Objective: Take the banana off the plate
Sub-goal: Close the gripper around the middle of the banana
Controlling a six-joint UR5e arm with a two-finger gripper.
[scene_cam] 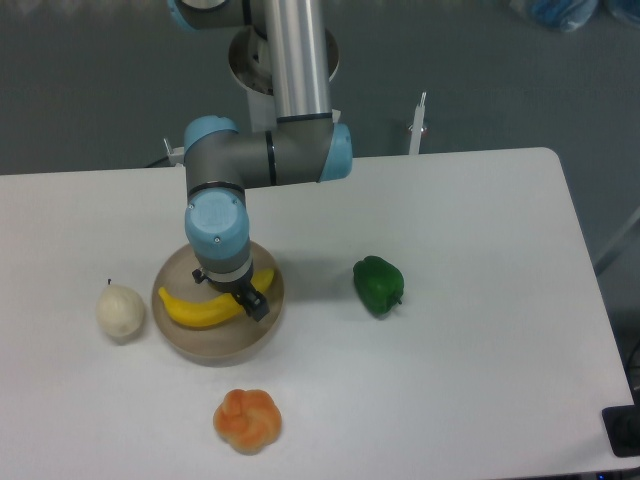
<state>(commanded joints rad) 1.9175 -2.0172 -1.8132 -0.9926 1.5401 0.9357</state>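
Pincer [243,297] low over banana [200,310], banana on plate [215,345]

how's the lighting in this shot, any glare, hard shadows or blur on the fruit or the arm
Fixed camera view: soft, even light with no hard shadows, only faint shading under the plate and the green pepper. Mild sheen runs down the arm's metal tube. The whole image is slightly soft. The gripper over the banana shows dark, but its jaws can be made out.
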